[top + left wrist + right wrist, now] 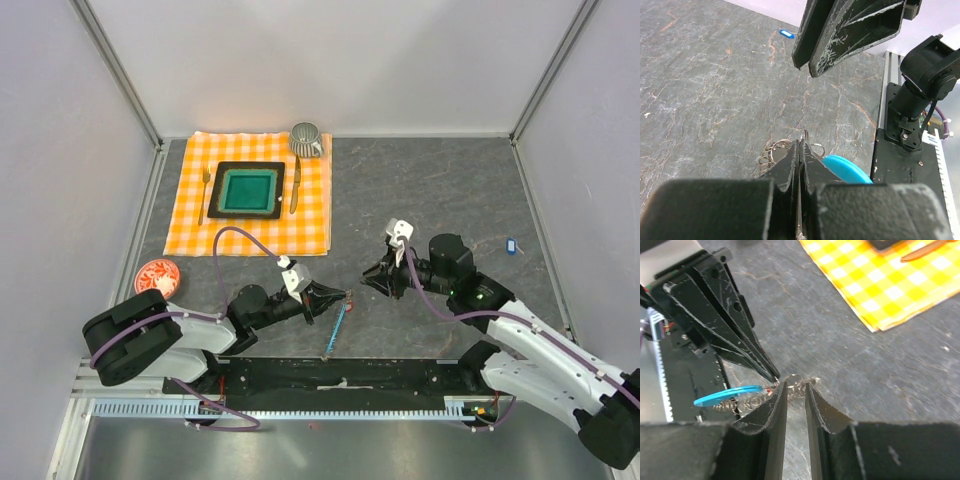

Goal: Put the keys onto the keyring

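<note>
A: Start at the left fingers. What have they got?

B: The left gripper has its jaws pressed flat together, pinching the thin wire of the keyring. Loose coils hang in the air just beside the tips, and the ring's light-blue strip curves off on the other side, toward the near edge.

A: And the right?

B: The right gripper faces it nose to nose. Its fingers stand a narrow gap apart, and one loop of the coil hangs a little way off from that gap, and I see nothing clamped between the pads.

A: Any key on the ring?

B: There is a red speck by the coil at the left tips. It is too small to tell what it is.

A: The other one?

B: The blue key lies alone on the stone-grey top, well apart from both grippers — off to the right, near the wall.

A: Farther out?

B: At the far left is an orange checked cloth carrying a dark tray with a green dish, a fork and a knife on either side, and a cup at its far corner. A red saucer sits near the left arm's base.
</note>
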`<control>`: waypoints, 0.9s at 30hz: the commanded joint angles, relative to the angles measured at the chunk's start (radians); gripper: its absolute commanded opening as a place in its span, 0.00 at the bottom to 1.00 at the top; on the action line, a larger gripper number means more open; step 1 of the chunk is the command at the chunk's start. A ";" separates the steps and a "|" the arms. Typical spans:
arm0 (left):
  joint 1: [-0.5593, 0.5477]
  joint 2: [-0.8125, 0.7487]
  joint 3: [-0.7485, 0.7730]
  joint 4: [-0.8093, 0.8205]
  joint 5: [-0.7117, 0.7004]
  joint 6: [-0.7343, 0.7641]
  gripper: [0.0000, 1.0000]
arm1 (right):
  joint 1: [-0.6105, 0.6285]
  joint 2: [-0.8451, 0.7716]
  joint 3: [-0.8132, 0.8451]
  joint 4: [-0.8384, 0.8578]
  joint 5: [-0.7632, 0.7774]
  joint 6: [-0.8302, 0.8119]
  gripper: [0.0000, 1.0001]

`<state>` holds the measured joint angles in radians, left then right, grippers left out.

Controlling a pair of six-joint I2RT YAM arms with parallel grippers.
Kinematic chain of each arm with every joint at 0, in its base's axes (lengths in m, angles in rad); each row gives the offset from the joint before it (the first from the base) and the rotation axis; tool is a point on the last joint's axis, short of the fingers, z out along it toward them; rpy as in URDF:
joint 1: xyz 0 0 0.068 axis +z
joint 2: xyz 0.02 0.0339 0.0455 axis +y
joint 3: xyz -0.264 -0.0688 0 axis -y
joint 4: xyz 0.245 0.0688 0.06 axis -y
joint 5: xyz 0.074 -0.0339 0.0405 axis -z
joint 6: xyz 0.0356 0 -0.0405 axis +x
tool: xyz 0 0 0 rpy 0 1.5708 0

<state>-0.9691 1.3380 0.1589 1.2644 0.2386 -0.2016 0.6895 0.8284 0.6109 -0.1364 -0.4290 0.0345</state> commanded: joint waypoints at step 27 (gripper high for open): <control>-0.003 -0.057 0.073 0.398 0.016 0.010 0.02 | -0.073 0.083 -0.132 0.359 -0.272 0.114 0.22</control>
<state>-0.9691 1.2945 0.1913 1.2659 0.2417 -0.2008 0.6220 0.9112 0.4873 0.1364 -0.6765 0.1299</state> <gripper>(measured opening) 0.022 0.229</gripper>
